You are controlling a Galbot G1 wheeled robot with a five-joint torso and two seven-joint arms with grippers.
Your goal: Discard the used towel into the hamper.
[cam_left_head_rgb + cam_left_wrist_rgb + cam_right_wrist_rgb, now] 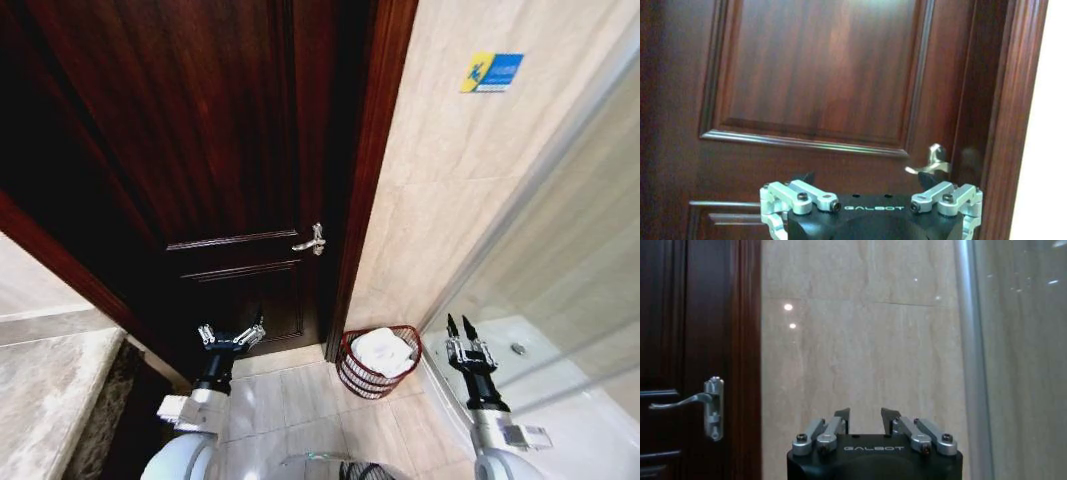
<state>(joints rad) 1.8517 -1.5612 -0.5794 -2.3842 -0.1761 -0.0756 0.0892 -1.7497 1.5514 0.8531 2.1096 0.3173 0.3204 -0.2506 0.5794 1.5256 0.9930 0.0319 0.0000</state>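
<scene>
Bathroom corner: dark wooden door (200, 150) with silver handle (311, 240), beige tiled wall (450, 190), glass shower panel (570, 260). Hamper (375, 362) on the floor beside the door frame, white towel (384, 350) inside. Left gripper (231, 335) raised before the door, fingers spread wide, empty. Right gripper (462, 328) raised near the glass, fingers narrowly parted, empty.

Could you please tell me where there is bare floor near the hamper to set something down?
Bare tiled floor lies between the left gripper and the hamper, before the door. The hamper's corner is crowded: wall tiles behind, shower glass and the right gripper beside, a white towel inside.
</scene>
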